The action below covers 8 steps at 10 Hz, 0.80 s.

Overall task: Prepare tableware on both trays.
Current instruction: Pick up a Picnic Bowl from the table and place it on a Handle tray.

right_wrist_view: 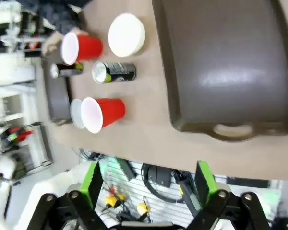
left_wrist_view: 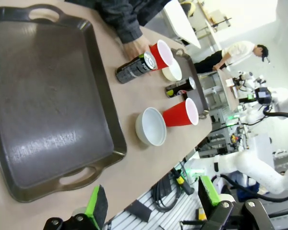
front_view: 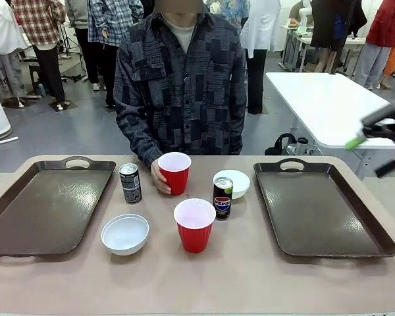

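Overall: beige tabletop (front_view: 250,283), brown trays (front_view: 49,210) (front_view: 322,210); room possibly lab.

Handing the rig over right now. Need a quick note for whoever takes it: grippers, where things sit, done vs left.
Left gripper: open, empty, off the table edge by the left tray.
Right gripper: open, empty, raised beside the right tray.
On the table between the trays: far red cup with the person's hand on it, near red cup, near bowl, far bowl, dark can, Pepsi can.
Done: nothing on either tray.
Left: probably one cup, bowl and can onto each tray.
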### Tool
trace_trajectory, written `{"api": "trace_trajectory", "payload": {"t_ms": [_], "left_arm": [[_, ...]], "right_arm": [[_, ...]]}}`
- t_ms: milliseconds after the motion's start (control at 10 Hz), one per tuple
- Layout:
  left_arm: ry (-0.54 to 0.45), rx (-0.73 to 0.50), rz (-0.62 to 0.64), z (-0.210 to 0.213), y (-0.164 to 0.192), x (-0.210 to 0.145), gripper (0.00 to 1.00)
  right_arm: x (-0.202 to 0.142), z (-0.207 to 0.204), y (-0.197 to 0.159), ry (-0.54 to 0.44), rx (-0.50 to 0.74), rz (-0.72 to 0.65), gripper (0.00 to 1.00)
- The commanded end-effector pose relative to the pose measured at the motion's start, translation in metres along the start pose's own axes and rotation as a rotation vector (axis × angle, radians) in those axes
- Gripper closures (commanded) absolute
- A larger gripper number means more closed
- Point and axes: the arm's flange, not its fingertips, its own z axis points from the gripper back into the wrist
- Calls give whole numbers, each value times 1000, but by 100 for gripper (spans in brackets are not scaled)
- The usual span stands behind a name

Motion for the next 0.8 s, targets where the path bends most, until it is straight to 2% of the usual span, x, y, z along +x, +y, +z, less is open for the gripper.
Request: {"api": "trace_trajectory", "payload": {"t_ms": [0,200,400,500,600,700], "left_arm": [[-13,-9,2,0,0,0,0],[-13,-9,2,0,0,0,0],[-13,-9,2,0,0,0,0],[-13,-9,2,0,0,0,0],[-13,-9,2,0,0,0,0],[-13,-9,2,0,0,0,0]], "right_arm": [[45,-25,41,15,-163,-70,0],[91,-52,70,-1,-305,-79,0],[134,-70,75,-80,-432,-120,0],[143,-74,77,-80,-444,-105,0],[143,-75,76,-58,-400,-81,0],[136,-76,66,-78,-413,-85,0]]}}
